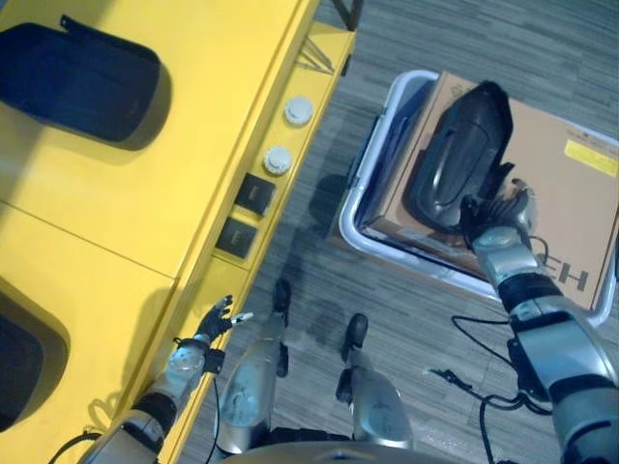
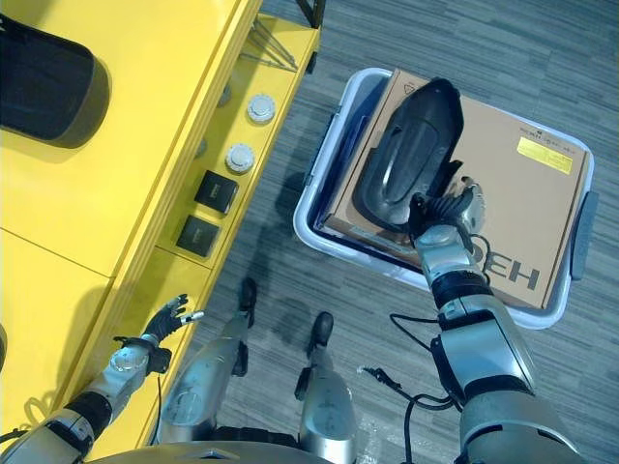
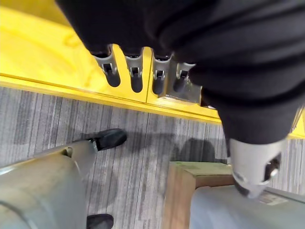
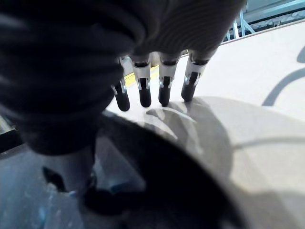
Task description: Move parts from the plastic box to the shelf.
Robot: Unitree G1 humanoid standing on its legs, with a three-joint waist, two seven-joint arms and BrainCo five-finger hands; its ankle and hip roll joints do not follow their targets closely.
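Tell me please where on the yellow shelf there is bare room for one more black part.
The shelf top is bare between the black part at the far end and the one at the near end. The lower ledge is crowded with two white knobs and two black squares. The right hand is at the part on the cardboard in the box.

— Where does the plastic box (image 2: 319, 164) sit?
— On a brown box to the right of the shelf (image 2: 145, 145), well apart from it.

— What lies in it?
— A cardboard carton (image 2: 522, 203), and on that a dark part (image 2: 406, 155).

— And on the shelf?
— Two round knobs (image 2: 261, 107) behind two square blocks (image 2: 217, 190) along its edge; another part (image 1: 82, 77) lies farther left, possibly in a recess.
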